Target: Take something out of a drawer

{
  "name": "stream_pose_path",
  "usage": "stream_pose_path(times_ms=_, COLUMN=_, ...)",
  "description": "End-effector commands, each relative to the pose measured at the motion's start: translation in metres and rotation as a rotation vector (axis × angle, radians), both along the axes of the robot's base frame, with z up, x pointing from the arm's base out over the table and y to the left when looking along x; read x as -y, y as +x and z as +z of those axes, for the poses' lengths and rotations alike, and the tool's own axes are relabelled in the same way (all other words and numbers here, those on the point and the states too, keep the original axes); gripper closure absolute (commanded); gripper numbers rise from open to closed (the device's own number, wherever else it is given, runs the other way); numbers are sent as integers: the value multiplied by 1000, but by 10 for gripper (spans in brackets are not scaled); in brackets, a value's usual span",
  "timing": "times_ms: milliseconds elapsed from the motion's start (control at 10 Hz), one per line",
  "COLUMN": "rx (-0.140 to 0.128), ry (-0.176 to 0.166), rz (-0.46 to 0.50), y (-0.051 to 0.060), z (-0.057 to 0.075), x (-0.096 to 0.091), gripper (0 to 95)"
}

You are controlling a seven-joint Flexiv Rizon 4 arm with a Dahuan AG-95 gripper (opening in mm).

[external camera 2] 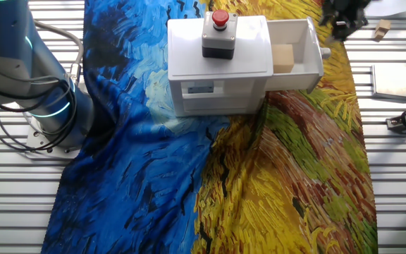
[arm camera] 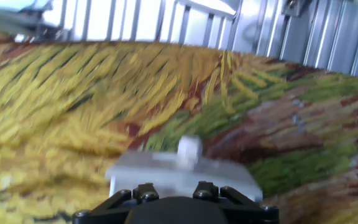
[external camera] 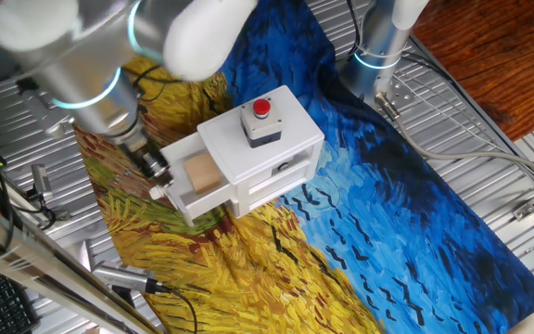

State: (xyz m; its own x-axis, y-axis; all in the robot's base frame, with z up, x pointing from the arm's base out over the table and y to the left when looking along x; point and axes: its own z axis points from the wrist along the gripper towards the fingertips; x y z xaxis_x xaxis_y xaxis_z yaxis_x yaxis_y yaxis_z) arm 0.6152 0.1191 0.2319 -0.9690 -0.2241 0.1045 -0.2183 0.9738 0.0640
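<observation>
1. drawer [external camera: 196, 188] is pulled out of the white box [external camera: 276, 130]; wooden block [external camera: 202, 173] sits inside it, toward the back wall
2. gripper [external camera: 156, 170] is just beside the knob [arm camera: 189, 148] at the drawer front; the fingers are partly spread
3. Next, I'd say: lift clear of the knob, centre over the block, fingers spread
4. Descend straight, avoid the drawer walls, pinch on opposite flat faces

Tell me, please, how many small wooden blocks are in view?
2. One wooden block sits inside the open upper drawer; a second block lies on the metal table beyond the cloth. Others may be hidden.
</observation>
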Motion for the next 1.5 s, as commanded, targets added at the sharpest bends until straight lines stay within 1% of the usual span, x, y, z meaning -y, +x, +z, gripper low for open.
stream_pose_path(times_ms=100, rx=8, ry=3, rz=16, y=-20, z=-1, x=3, gripper=380)
stream_pose_path(times_ms=200, rx=10, ry=8, rz=30, y=-29, z=-1, x=5, gripper=380)
stream_pose_path(times_ms=300, rx=16, ry=10, rz=37, y=-34, z=-1, x=6, gripper=380)
stream_pose_path(times_ms=400, rx=32, ry=28, rz=35, y=-38, z=-1, x=7, gripper=380)
stream_pose_path(times_ms=500, rx=34, ry=33, rz=33, y=-39, z=1, x=7, gripper=380)
stream_pose_path(times_ms=700, rx=30, ry=17, rz=35, y=-41, z=0, x=7, gripper=380)
stream_pose_path(times_ms=800, rx=31, ry=16, rz=41, y=-41, z=-4, x=7, gripper=190)
stream_pose_path(times_ms=1000, rx=40, ry=19, rz=59, y=-45, z=-12, x=7, gripper=190)
stream_pose_path(times_ms=1200, rx=44, ry=14, rz=77, y=-48, z=-18, x=9, gripper=190)
stream_pose_path(times_ms=1400, rx=51, ry=16, rz=72, y=-54, z=-25, x=11, gripper=190)
stream_pose_path(times_ms=1500, rx=61, ry=17, rz=60, y=-61, z=-30, x=12, gripper=190)
